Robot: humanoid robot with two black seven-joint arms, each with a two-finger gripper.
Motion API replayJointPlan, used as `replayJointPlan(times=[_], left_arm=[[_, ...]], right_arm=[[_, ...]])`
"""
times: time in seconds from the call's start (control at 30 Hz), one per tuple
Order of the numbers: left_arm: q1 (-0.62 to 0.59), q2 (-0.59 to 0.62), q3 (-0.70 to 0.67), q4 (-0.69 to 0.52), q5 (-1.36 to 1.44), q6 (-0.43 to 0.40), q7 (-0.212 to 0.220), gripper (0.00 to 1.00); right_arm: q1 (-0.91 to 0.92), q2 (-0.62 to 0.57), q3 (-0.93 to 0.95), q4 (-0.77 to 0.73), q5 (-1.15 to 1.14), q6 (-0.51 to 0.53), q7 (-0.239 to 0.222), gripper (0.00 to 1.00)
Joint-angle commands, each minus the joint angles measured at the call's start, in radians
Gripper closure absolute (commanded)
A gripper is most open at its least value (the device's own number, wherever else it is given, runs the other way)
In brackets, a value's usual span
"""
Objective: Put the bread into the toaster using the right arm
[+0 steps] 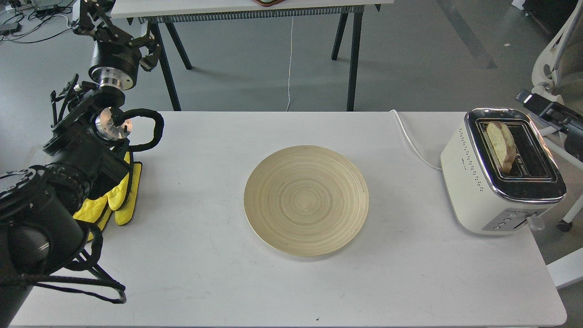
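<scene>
The bread point(501, 145) stands on edge in the left slot of the cream-white toaster point(473, 182) at the table's right end, its upper part sticking out above the chrome top. My right gripper point(542, 107) is at the right edge of the view, just beyond the toaster's far right corner, open and clear of the bread. My left gripper point(116, 34) is raised at the far left beyond the table's back edge, prongs spread and empty.
A round wooden plate point(306, 199) lies empty at the middle of the white table point(205, 273). Yellow mitts point(120, 196) lie at the left by my left arm. The toaster's white cord point(412, 141) runs over the back edge. A chair stands at the right.
</scene>
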Motion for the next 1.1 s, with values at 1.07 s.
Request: replayJointPlan(times=[1.07], left_arm=[[0.000,0.000,0.000,0.000,0.000,0.000,0.000,0.00]], right_arm=[[0.007,0.712,0.680,-0.626,0.779,0.491,0.023,0.00]])
